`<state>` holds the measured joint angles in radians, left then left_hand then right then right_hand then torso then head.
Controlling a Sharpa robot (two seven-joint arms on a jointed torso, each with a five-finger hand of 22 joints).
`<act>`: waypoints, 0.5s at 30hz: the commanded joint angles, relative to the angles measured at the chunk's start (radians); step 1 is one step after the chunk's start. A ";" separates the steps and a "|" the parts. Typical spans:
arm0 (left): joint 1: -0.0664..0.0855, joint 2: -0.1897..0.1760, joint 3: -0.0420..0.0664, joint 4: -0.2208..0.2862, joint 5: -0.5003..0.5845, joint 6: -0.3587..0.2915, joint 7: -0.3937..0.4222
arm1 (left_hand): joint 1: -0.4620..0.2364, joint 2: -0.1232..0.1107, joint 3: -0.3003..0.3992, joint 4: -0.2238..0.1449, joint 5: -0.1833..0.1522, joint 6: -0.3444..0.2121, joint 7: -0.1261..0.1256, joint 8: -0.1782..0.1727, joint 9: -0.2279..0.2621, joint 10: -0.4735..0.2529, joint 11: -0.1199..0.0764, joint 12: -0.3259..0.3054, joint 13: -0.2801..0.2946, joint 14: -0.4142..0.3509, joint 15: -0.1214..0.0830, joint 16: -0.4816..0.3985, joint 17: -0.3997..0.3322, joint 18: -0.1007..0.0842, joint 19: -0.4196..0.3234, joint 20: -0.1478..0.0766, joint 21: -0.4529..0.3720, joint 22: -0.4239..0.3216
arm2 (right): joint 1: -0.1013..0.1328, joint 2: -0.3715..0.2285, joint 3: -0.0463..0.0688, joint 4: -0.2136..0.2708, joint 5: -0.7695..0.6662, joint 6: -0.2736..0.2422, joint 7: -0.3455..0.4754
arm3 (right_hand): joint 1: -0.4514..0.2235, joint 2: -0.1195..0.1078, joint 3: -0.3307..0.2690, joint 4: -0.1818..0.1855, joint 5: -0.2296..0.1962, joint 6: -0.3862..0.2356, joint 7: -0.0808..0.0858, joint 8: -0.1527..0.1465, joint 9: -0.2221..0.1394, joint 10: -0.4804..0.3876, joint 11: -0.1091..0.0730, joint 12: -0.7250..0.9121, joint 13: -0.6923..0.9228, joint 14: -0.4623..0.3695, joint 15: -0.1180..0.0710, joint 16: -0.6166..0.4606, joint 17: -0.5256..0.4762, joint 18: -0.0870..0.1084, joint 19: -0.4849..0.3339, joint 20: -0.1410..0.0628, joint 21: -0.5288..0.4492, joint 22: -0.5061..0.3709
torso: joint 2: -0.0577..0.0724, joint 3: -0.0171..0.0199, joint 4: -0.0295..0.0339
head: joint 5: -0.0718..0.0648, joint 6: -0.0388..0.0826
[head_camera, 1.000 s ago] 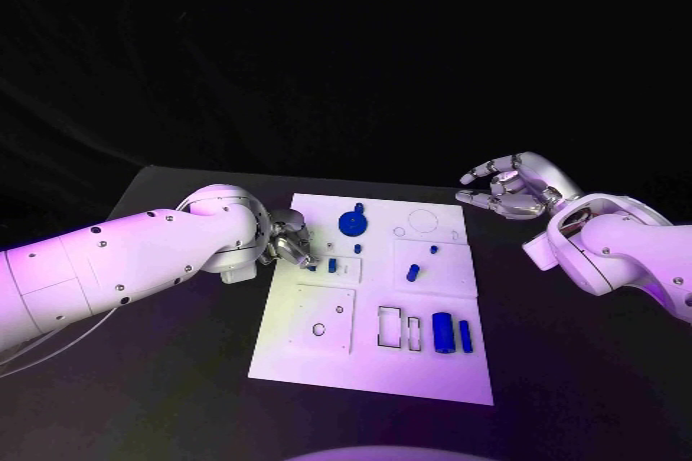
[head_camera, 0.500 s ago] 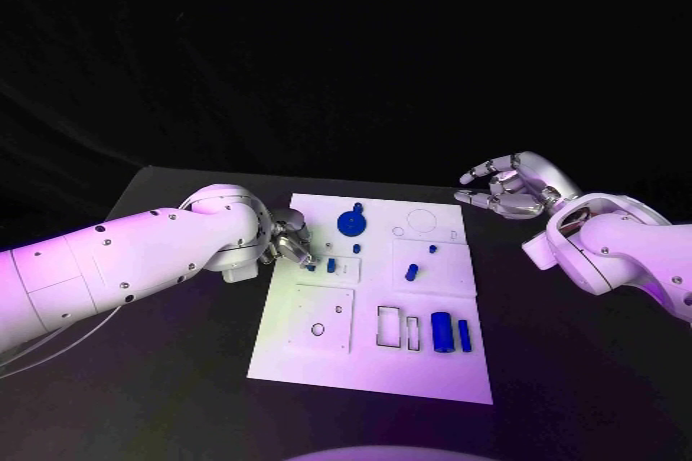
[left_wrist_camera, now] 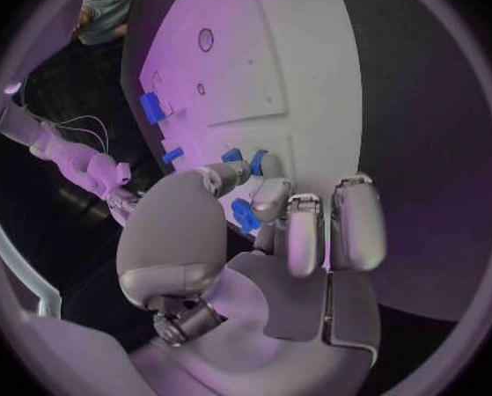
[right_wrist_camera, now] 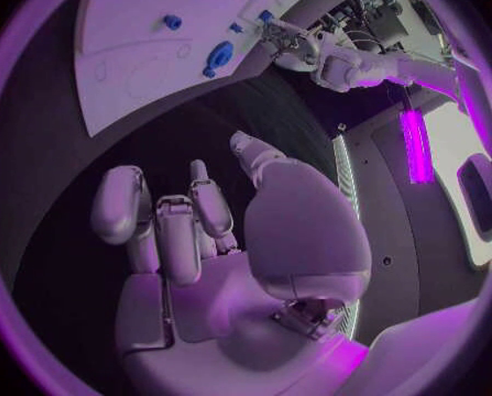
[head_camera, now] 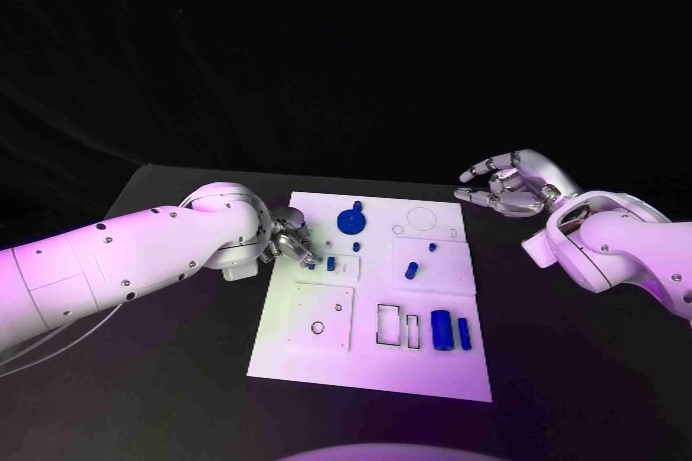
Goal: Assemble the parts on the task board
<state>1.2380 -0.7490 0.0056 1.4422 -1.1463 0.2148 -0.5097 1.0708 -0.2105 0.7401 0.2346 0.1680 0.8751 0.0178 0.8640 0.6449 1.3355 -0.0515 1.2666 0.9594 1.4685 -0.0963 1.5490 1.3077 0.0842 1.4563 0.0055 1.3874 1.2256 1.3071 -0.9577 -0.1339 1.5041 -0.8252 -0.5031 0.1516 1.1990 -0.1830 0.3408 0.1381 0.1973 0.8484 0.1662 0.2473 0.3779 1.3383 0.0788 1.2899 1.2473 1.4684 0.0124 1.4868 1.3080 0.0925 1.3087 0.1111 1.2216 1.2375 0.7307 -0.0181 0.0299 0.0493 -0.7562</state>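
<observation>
Head view: task board (head_camera: pixel 433 376) bears no readable writing.

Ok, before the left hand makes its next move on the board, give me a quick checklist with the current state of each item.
1. Left hand at the board's left edge: ok.
2. Left fingers above a small blue part: ok; firm hold: cannot tell.
3. Right hand off the white board, holding nothing: ok.
4. Two blue blocks standing at the board's near right: ok.
5. Round blue part lying at the far side, untouched: ok.
6. Part lined up with its slot: cannot tell.
</observation>
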 commanded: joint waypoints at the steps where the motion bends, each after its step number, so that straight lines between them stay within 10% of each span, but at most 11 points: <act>1: -0.005 0.006 -0.003 0.003 0.014 0.039 0.006 | -0.009 0.002 -0.008 -0.001 -0.002 0.008 0.002 -0.007 -0.001 0.008 0.003 0.005 0.003 0.091 -0.008 0.006 0.217 -0.015 0.004 -0.001 0.006 0.001 | 0.000 0.000 0.000 0.001 -0.006 0.010 0.004 | -0.008 0.004 0.000 0.003 0.004 -0.006 -0.004 0.004 0.002 -0.007 -0.001 -0.006 -0.002 0.043 -0.008 -0.006 0.014 0.006 -0.006 0.001 -0.004 -0.002 | -0.001 -0.0001 -0.0003 | 0.000 -0.001; 15: -0.005 0.006 -0.003 -0.006 0.004 0.041 0.004 | -0.038 -0.004 -0.071 0.043 -0.002 0.019 0.002 -0.011 -0.016 0.012 0.002 0.008 0.012 0.092 -0.009 0.008 0.222 -0.016 0.005 -0.001 0.008 0.005 | 0.000 -0.001 0.000 0.001 -0.005 0.009 0.004 | -0.011 0.005 -0.004 0.008 0.004 -0.007 -0.004 0.005 0.002 -0.008 -0.001 -0.007 -0.003 0.043 -0.008 -0.007 0.013 0.006 -0.006 0.001 -0.006 -0.003 | 0.000 0.0004 -0.0002 | 0.000 -0.001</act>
<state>1.2379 -0.7468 0.0058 1.4361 -1.1468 0.2269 -0.5091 1.0417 -0.2160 0.6762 0.2763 0.1684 0.8905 0.0194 0.8592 0.6301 1.3388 -0.0481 1.2702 0.9709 1.4650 -0.0998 1.5524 1.3076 0.0842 1.4562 0.0055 1.3913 1.2295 1.3071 -0.9586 -0.1339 1.5039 -0.8251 -0.5032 0.1517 1.1948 -0.1788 0.3380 0.1409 0.1972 0.8448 0.1626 0.2473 0.3777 1.3383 0.0788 1.2857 1.2463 1.4684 0.0124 1.4868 1.3078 0.0925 1.3087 0.1111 1.2216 1.2362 0.7303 -0.0181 0.0299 0.0493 -0.7582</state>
